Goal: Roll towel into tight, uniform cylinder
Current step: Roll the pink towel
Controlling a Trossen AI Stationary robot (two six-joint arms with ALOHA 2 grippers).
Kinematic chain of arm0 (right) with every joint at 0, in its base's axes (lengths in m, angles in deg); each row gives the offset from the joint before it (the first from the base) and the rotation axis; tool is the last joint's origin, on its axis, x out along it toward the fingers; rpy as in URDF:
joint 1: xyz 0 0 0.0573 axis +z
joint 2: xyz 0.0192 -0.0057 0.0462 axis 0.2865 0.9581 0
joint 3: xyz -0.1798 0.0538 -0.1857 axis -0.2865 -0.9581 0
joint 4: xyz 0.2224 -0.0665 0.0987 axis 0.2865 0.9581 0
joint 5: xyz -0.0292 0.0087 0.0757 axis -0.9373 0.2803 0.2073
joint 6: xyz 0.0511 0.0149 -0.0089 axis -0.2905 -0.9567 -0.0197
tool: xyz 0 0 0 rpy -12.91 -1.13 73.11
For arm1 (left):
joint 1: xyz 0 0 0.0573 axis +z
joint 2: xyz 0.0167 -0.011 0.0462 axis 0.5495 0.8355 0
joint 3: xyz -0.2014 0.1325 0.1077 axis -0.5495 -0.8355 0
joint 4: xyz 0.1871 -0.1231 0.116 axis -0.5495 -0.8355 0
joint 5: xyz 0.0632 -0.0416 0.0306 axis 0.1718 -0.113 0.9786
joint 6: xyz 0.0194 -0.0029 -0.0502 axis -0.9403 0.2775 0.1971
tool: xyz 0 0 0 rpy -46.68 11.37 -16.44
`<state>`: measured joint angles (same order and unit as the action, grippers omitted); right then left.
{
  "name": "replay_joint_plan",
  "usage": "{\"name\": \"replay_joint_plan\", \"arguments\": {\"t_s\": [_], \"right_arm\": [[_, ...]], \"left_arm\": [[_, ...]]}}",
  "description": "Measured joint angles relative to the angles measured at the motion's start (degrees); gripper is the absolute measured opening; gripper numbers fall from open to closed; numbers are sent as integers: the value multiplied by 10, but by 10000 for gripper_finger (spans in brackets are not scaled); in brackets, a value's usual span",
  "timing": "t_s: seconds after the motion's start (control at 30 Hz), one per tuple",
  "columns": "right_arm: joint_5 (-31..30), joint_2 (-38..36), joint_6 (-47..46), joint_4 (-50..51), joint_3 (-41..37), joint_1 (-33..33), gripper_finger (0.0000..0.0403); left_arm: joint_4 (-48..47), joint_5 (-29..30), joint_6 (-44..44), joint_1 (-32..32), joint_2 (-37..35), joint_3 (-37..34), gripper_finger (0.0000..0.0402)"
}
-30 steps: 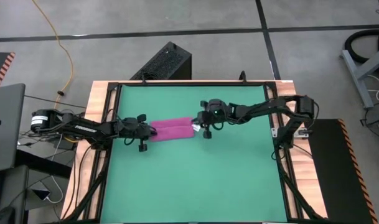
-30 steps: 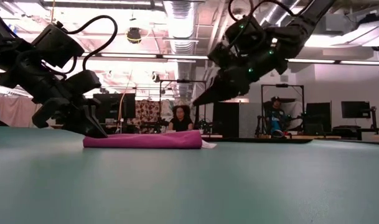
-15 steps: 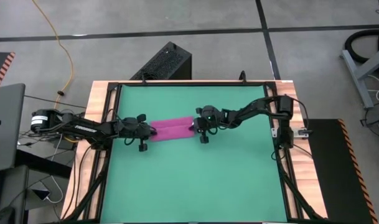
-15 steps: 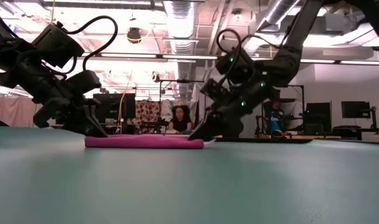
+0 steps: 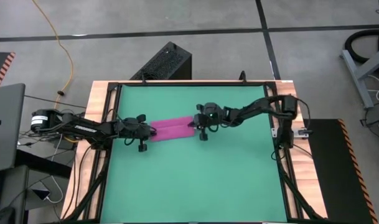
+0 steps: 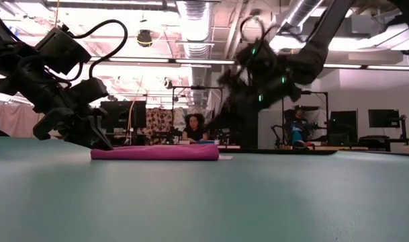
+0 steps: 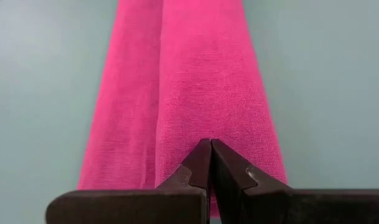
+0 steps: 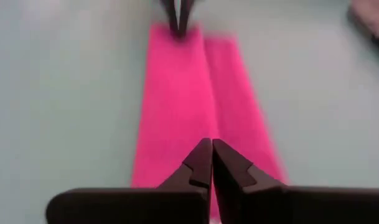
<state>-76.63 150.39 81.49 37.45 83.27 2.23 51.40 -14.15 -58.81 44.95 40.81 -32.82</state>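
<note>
While the towel (image 5: 172, 129) lay as a flattened roll on the green mat (image 5: 195, 180), the clenched left end effector pinched one end, with the right one just above the other; uneven pulling could loosen the roll.

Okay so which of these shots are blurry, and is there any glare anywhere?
Right wrist view: soft all over, the towel smeared at its edges. Low view: the right gripper is motion-blurred, and the ceiling lights behind it glare brightly. Left wrist view: sharp, the weave shows. High view: even light, no glare on the green mat.
</note>
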Motion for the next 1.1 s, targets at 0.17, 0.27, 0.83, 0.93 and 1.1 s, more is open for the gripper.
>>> {"name": "replay_joint_plan", "arguments": {"t_s": [0.17, 0.27, 0.83, 0.93, 1.1], "right_arm": [[49, -59, 31, 55, 1, 17, 89], [42, -69, 85, 93, 1, 39, 151], [9, -14, 152, 73, 2, 20, 270], [22, -6, 157, 72, 2, 23, 270], [26, 26, 167, 46, 4, 37, 270]], "left_arm": [[-2, 5, -1, 0, 0, 0, 0], [-4, 8, -1, 0, 0, 0, 0], [-7, 21, 20, 0, 0, 0, 0], [-7, 24, 20, 0, 0, 0, 0], [-8, 28, 20, 0, 0, 0, 0]]}}
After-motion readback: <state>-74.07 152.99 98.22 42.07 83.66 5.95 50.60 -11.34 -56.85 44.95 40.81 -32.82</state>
